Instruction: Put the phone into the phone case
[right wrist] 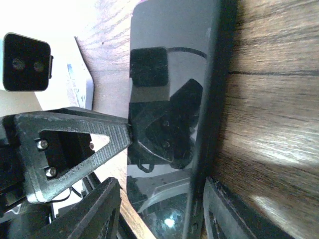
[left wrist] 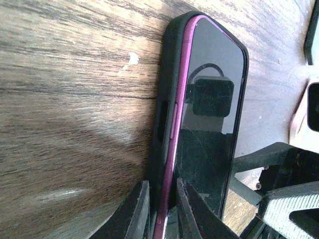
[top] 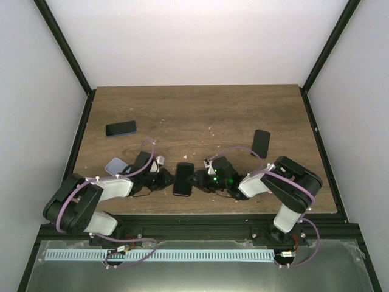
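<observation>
The dark phone with a purple edge [left wrist: 209, 139] lies screen up inside the black phone case [left wrist: 157, 164]; the purple edge shows just above the case wall, and I cannot tell if the phone is pushed all the way in; it sits at the near side of the brown wooden table [top: 213, 109], in the middle, between the two arms.

The left gripper [left wrist: 162, 209] has its fingers pinched together on the long side of the phone, one on the outside of the case and one on the glass; the right gripper [right wrist: 164, 214] reaches in from the other side with its fingers apart, one on each side of the phone's other long edge.

Just beside the left arm lies a pale blue flat phone; farther back on the left is a black phone with a blue edge [top: 121, 128]; on the right, well apart from it, lies a plain black phone [top: 261, 143].

Small white flecks [top: 209, 129] dot the wood; plain white walls [top: 200, 36] stand around the table, with black corner posts [top: 68, 52]; a grey metal shelf [top: 200, 271] runs along the near edge under the arm bases.
</observation>
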